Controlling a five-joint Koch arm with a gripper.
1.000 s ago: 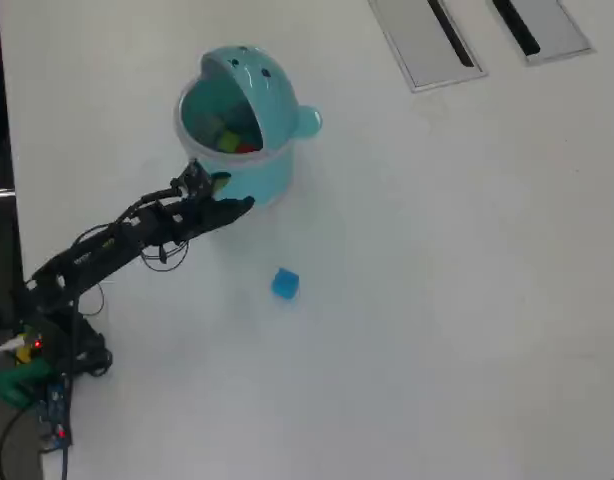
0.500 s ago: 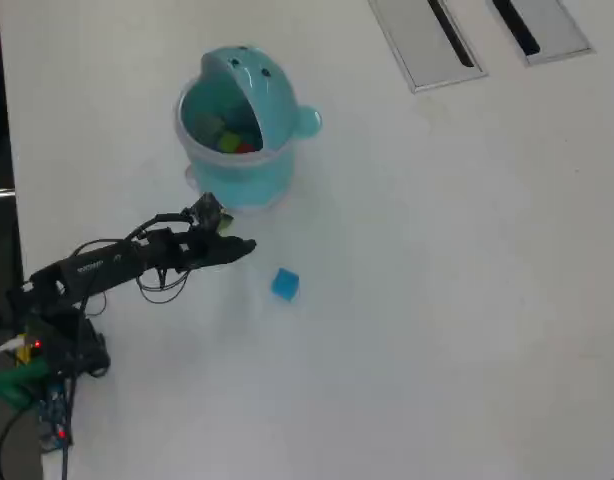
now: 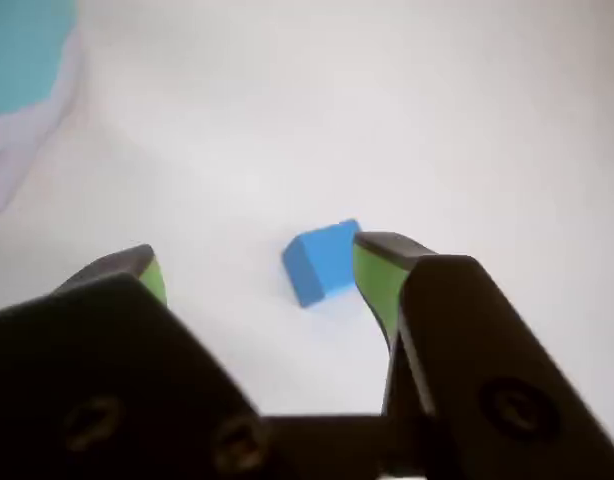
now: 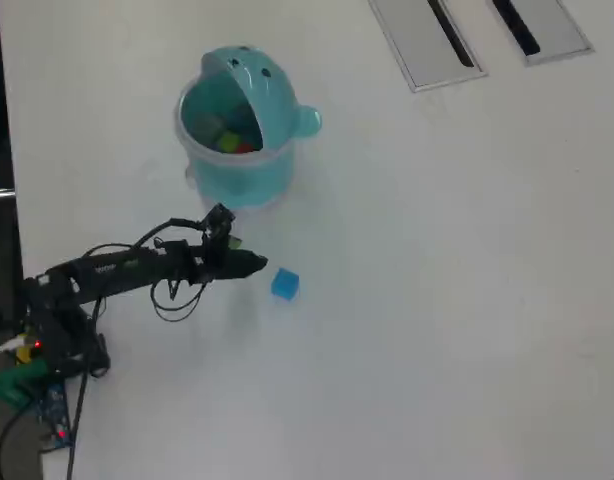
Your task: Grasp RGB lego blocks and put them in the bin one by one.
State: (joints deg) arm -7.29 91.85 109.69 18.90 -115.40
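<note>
End effector [image 3: 257, 265]: I see it spread open and empty, green-tipped, low over the white worktop [image 4: 437, 300].
Blue block [image 3: 322, 262]: alone on the worktop, just ahead of the end effector, close against the right tip in the wrist view, well apart from the bin [image 4: 242, 125].
Bin contents: red and yellow-green pieces show inside.
Risk: the block sits off-centre; I judge the right tip could nudge it aside on closing.
Orientation: cube-like, no clear long axis; a corner turned toward me.
</note>
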